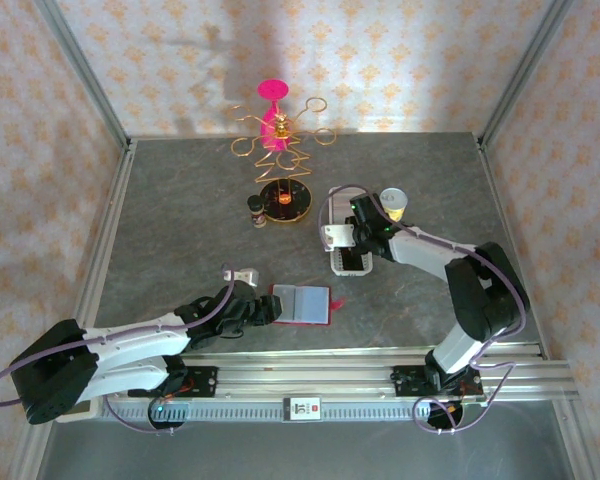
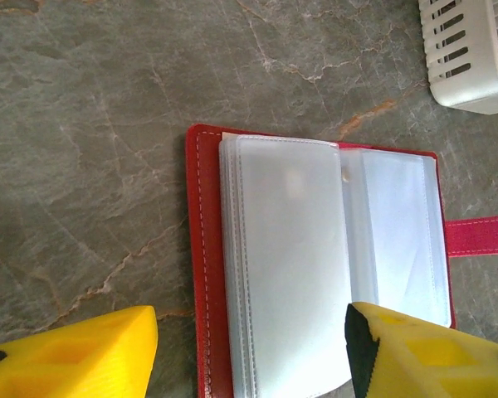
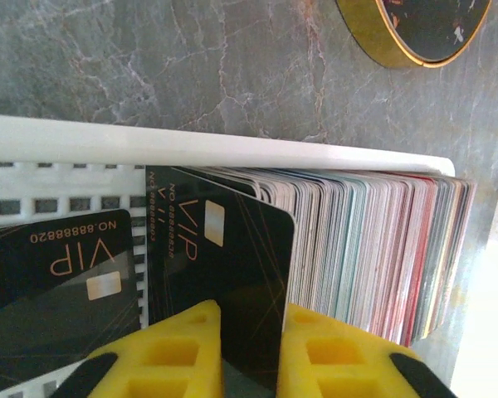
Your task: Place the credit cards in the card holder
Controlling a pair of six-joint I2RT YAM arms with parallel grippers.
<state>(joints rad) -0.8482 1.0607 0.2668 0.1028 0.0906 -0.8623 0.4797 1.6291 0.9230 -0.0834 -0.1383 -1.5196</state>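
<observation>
Right jaws around black card (image 3: 224,249)

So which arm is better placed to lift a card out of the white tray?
The right. The right tool pinches a black card standing in the white tray. The left tool hangs open over the red card holder, away from the tray.

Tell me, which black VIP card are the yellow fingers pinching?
The upright black VIP card beside the packed stack, pinched by the right gripper; the other VIP card lies loose in the white tray, untouched.
</observation>
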